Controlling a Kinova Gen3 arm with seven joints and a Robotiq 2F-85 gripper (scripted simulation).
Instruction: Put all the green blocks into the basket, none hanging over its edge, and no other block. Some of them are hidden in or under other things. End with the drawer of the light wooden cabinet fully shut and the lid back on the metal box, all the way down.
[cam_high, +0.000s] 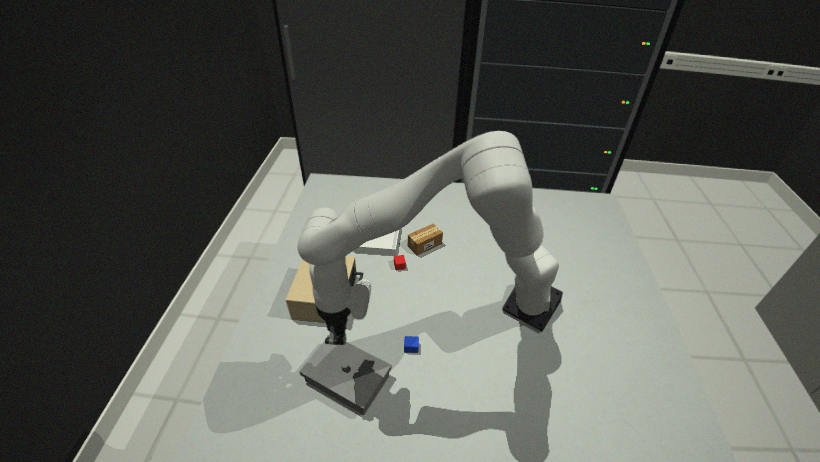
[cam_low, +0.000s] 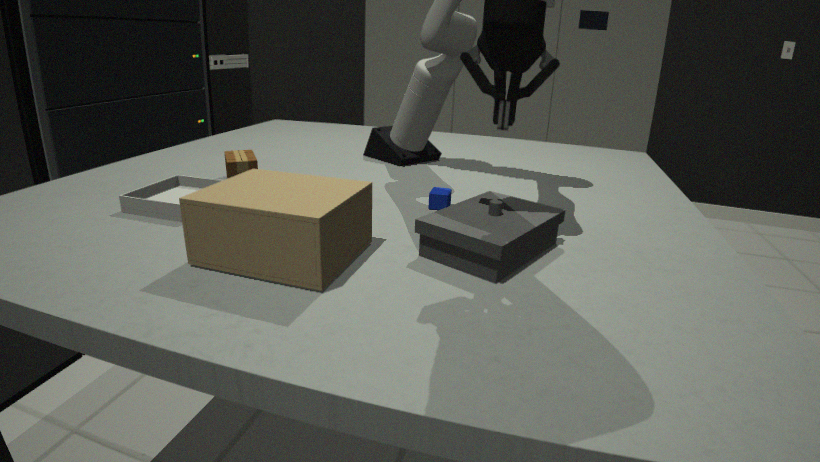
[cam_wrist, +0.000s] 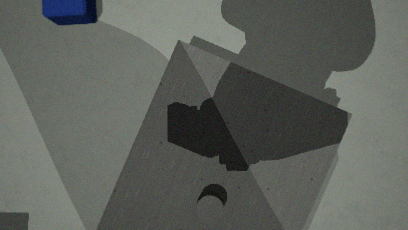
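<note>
My gripper (cam_high: 335, 338) (cam_low: 503, 122) is shut on nothing and hangs well above the dark metal box (cam_low: 482, 256). The box's lid (cam_low: 525, 216) (cam_wrist: 165, 200) is on, with its knob (cam_low: 495, 206) (cam_wrist: 212, 196) in the middle. In the wrist view the fingers do not show, only their shadow on the lid. The light wooden cabinet (cam_high: 300, 293) (cam_low: 275, 226) stands shut, its drawer handle (cam_high: 359, 276) facing the arm. The basket, a shallow white tray (cam_high: 378, 248) (cam_low: 143, 203), lies beyond the cabinet, partly behind my arm. No green block is in view.
A blue block (cam_high: 410, 343) (cam_low: 439, 198) (cam_wrist: 67, 10) lies just beside the metal box. A red block (cam_high: 399, 262) and a small cardboard box (cam_high: 425, 238) (cam_low: 239, 161) lie near the basket. The arm's base (cam_high: 532, 309) (cam_low: 401, 152) stands to the right.
</note>
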